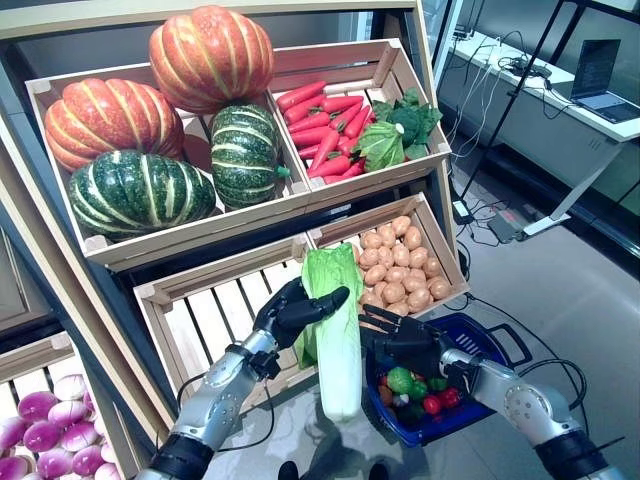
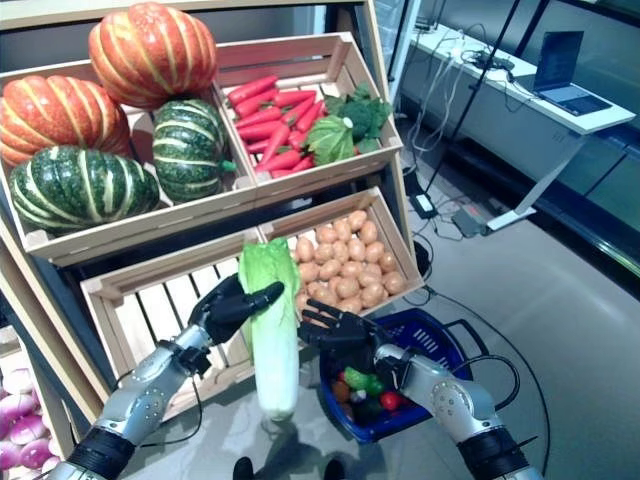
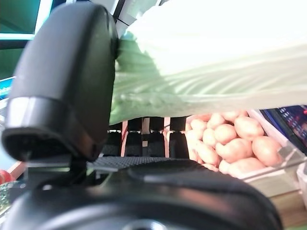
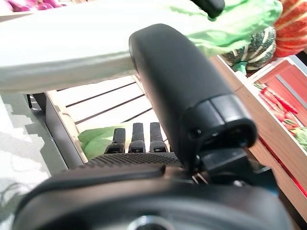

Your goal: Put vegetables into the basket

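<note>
Pale green cabbage [image 1: 334,330] hangs upright between both sides: I've got the left robot hand [image 1: 290,312] curled round its leafy top, right robot hand [image 1: 402,338] spread open steadying it, just left of the blue basket [image 1: 497,345], so it can swing over.

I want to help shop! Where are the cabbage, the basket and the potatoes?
cabbage [image 1: 338,360], left eye view, on its white stalk.
basket [image 1: 487,338], left eye view, on its blue rim.
potatoes [image 1: 400,268], left eye view, middle of the pile.
</note>
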Controlling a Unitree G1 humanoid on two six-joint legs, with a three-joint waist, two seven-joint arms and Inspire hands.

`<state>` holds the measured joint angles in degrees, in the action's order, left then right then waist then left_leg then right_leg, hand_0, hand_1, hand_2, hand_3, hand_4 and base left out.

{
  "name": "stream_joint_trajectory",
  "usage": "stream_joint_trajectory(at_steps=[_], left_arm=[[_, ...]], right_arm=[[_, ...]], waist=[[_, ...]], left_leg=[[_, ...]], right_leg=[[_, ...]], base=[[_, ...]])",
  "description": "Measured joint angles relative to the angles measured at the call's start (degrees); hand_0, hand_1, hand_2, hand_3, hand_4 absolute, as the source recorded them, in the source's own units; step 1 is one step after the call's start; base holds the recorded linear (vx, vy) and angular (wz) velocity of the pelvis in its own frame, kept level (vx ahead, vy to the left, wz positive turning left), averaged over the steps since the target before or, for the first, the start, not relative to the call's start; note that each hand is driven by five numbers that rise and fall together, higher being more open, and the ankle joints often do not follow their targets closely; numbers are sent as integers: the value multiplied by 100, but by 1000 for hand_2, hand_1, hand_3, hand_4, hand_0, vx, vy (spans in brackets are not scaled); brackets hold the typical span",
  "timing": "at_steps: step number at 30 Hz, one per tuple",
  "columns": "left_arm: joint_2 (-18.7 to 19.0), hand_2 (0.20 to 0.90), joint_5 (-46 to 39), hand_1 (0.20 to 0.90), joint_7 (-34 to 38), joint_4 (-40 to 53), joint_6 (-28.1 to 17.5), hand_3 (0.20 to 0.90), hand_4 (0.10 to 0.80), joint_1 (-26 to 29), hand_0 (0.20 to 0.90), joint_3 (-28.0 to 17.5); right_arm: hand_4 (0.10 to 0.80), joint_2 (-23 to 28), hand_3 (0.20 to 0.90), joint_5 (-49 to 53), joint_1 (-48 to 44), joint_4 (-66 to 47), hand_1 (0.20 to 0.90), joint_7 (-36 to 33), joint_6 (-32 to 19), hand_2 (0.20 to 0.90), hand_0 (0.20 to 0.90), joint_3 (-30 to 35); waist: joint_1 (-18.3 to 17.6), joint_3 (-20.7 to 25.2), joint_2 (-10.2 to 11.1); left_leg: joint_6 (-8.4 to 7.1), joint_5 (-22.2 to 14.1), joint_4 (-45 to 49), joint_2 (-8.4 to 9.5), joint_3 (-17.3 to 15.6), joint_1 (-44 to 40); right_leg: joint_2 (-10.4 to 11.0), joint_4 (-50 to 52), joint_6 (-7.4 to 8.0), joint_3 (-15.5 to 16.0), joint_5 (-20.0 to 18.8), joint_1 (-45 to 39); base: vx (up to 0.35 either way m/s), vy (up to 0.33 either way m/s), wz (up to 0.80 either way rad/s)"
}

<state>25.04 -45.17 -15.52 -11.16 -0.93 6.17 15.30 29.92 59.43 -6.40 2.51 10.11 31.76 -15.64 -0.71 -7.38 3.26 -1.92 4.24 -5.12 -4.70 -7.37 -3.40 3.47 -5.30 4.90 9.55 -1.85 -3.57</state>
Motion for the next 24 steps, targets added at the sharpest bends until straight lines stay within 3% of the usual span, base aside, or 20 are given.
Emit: stream_joint_trajectory(at_steps=[7,24], left_arm=[[48,300,10,300,49,-1,0,300,400,-1,300,1],[107,300,56,300,-64,-23,1,300,400,-87,300,4]], right_arm=[[800,-9,900,0,-37,-22,900,84,190,900,900,-87],[800,196,900,-60,-134,-69,900,1075,794,900,900,-272]], waist=[[10,-12,-20],[5,-11,-20]], left_leg=[[0,0,0,1,2,-2],[0,2,1,3,8,-19]], right_leg=[[1,0,-1,3,0,-4],[1,1,-1,5,-2,-24]], base=[[0,0,0],[0,0,0]])
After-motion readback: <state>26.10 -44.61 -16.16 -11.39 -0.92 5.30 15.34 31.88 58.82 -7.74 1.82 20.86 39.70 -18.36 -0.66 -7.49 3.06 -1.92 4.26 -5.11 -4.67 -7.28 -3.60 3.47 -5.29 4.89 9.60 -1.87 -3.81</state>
